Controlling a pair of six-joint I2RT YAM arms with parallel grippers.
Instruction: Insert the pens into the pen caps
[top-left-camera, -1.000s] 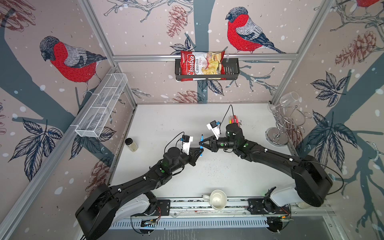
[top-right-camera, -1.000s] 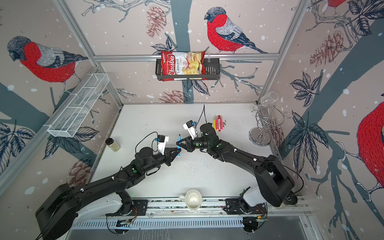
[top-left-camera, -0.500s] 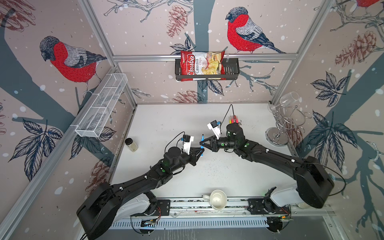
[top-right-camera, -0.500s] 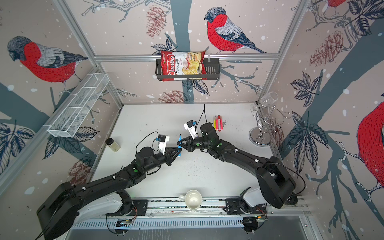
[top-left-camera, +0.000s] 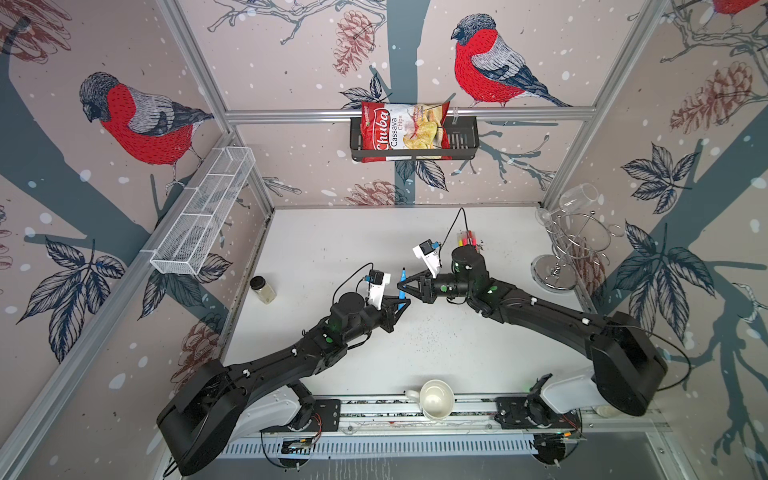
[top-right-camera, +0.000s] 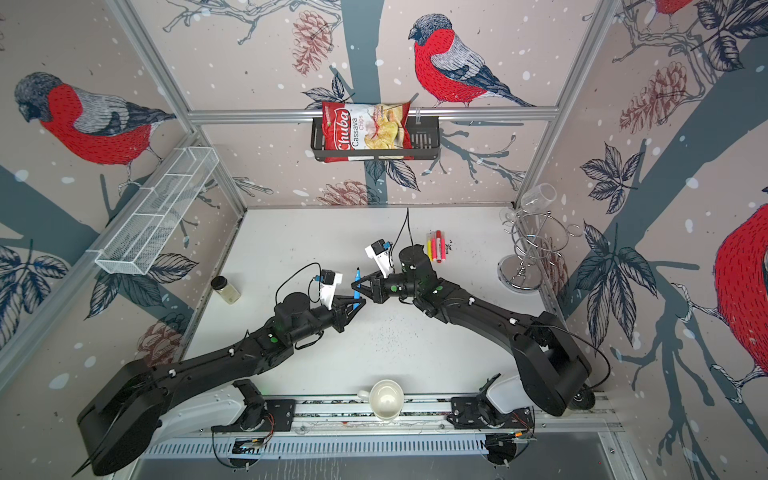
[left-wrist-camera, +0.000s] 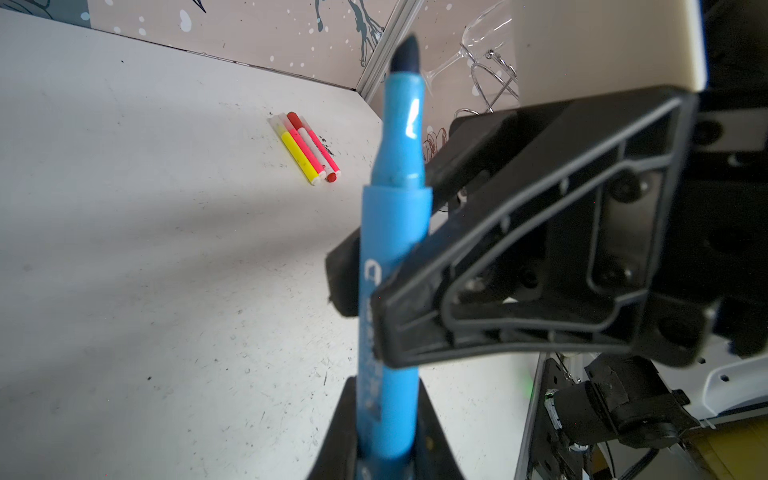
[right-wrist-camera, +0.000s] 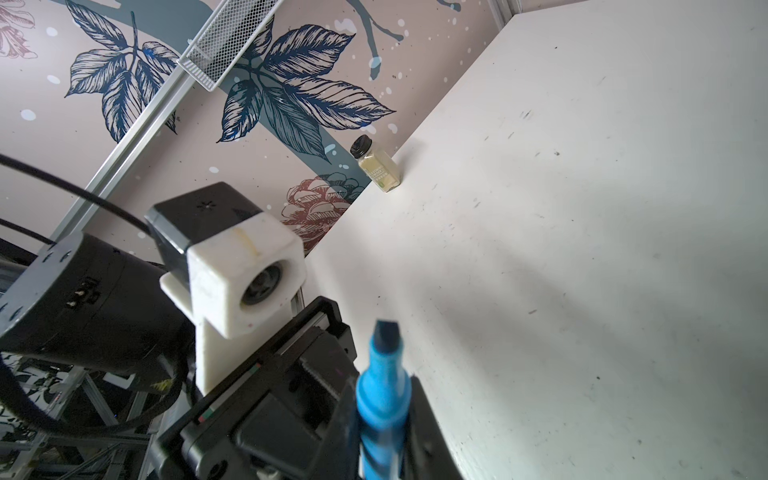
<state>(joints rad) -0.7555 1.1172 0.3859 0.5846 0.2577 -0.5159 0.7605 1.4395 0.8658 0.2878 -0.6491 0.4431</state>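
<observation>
A blue pen (top-left-camera: 402, 286) (top-right-camera: 357, 286) stands nearly upright above the middle of the table, its dark tip bare. My left gripper (top-left-camera: 401, 305) (left-wrist-camera: 386, 436) is shut on its lower end. My right gripper (top-left-camera: 401, 286) (right-wrist-camera: 384, 424) is shut on the same blue pen (left-wrist-camera: 395, 249) (right-wrist-camera: 382, 386) just above that, coming in from the right. Three more pens (top-right-camera: 435, 246) lie side by side at the back of the table: yellow (left-wrist-camera: 297, 156), pink (left-wrist-camera: 309, 151) and one with a red cap (left-wrist-camera: 294, 119). Whitish pen caps (left-wrist-camera: 276, 122) sit on the yellow and pink ones.
A small spice jar (top-left-camera: 262, 289) (right-wrist-camera: 376, 168) stands at the table's left edge. A wire glass rack (top-left-camera: 559, 249) with glasses fills the back right corner. A white cup (top-left-camera: 434, 400) sits on the front rail. A wire basket (top-left-camera: 203, 220) hangs on the left wall.
</observation>
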